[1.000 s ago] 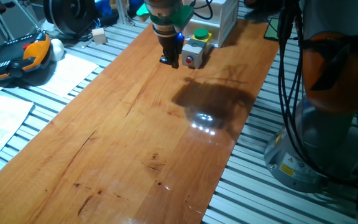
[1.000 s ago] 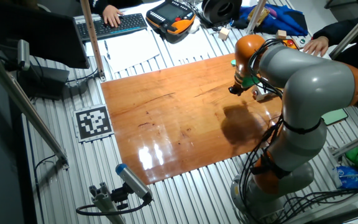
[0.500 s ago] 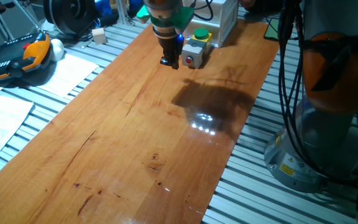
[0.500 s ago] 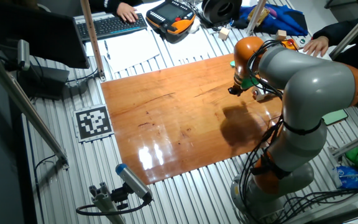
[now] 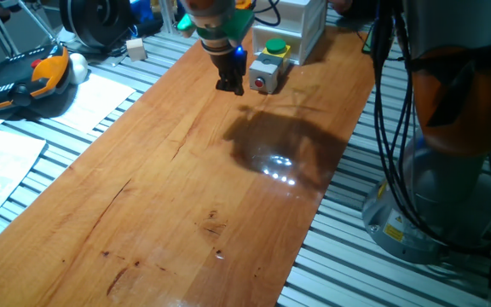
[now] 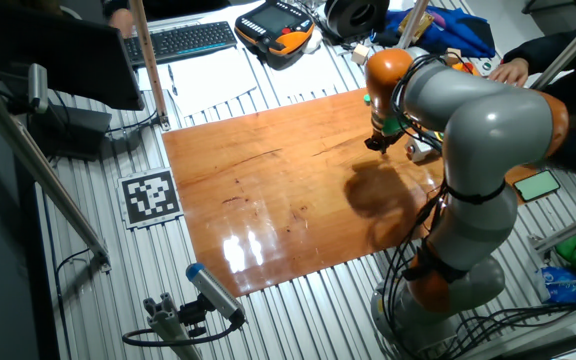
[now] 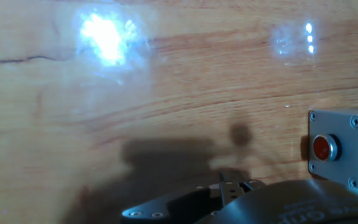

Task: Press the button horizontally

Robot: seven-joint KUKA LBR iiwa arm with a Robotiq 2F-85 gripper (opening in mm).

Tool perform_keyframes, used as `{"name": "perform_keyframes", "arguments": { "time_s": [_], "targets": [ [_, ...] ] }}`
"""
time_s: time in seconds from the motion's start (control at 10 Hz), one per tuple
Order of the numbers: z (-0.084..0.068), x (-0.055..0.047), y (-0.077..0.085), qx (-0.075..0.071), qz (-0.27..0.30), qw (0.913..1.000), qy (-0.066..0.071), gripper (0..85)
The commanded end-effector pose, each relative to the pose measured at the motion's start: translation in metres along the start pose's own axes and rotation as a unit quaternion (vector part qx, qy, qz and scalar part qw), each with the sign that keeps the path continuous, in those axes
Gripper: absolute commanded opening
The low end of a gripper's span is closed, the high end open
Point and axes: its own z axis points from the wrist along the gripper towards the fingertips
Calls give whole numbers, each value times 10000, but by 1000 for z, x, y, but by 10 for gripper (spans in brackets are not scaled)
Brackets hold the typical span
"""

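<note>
A small grey button box (image 5: 268, 72) stands at the far end of the wooden table (image 5: 186, 188). It has a red button (image 5: 258, 83) on its side face and a green button (image 5: 275, 46) on top. My gripper (image 5: 231, 85) hangs low over the table just left of the box, higher than the red button and a short gap from it. In the hand view the box (image 7: 348, 149) and red button (image 7: 321, 147) are at the right edge, and my fingertips (image 7: 229, 185) meet with no gap. The other fixed view shows my gripper (image 6: 377, 144) beside the partly hidden box (image 6: 423, 152).
A white box (image 5: 301, 26) stands right behind the button box. A teach pendant (image 5: 24, 78) and papers (image 5: 92, 98) lie off the table's left side. The robot base (image 5: 450, 179) and cables stand at the right. A green part sits on my arm above the gripper.
My gripper has hardly moved, but the arm above it has swung left. The box has not moved.
</note>
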Motion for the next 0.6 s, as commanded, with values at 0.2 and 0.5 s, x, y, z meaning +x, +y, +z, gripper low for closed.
{"name": "perform_keyframes", "arguments": {
  "time_s": [0.2, 0.5],
  "targets": [
    [-5, 4, 1, -85, -16, 9999, -70, 0],
    [-5, 6, 1, -77, -31, 9999, -93, 0]
  ]
}}
